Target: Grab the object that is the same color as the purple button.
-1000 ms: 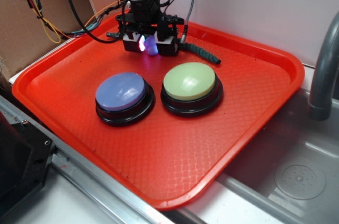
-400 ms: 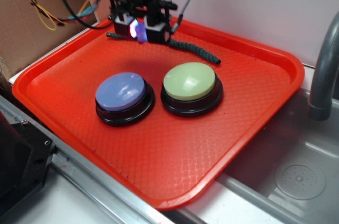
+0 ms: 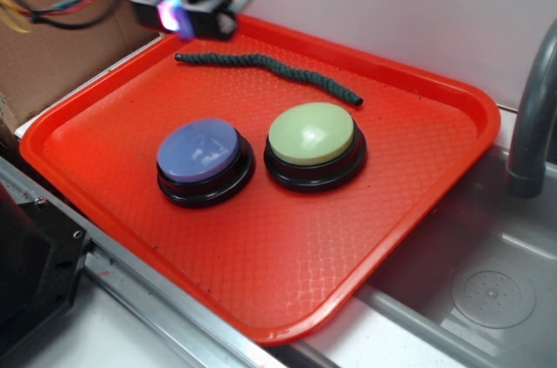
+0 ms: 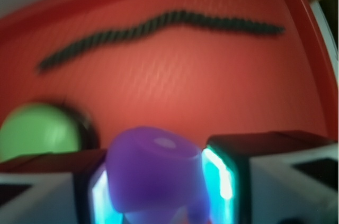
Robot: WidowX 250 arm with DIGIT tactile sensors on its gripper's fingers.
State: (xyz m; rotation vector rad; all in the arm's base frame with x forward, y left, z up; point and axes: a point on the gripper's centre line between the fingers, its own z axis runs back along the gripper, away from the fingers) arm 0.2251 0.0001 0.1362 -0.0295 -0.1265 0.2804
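And there it is: the gripper [image 3: 178, 13] is up over the far left corner of the red tray [image 3: 261, 290], blurred in the exterior view, with the purple object [image 4: 154, 173] clamped between its two glowing pads. The wrist view shows it best, the rounded lump filling the gap between the jaws, a pad pressed against each side (the picture is soft, but the grip reads clearly). In the exterior view the object shows as a bright violet glow at the gripper's mouth, off the tray surface.

Down on the tray, the purple button [image 3: 199, 152] sits left of centre with the green button [image 3: 312, 136] just beside it on the right, the black bases near but apart. Behind them the dark green rope [image 3: 270, 72] lies stretched along the tray's far side, slightly wavy, untouched by the gripper. To the right of the tray, a grey sink [image 3: 487, 290].
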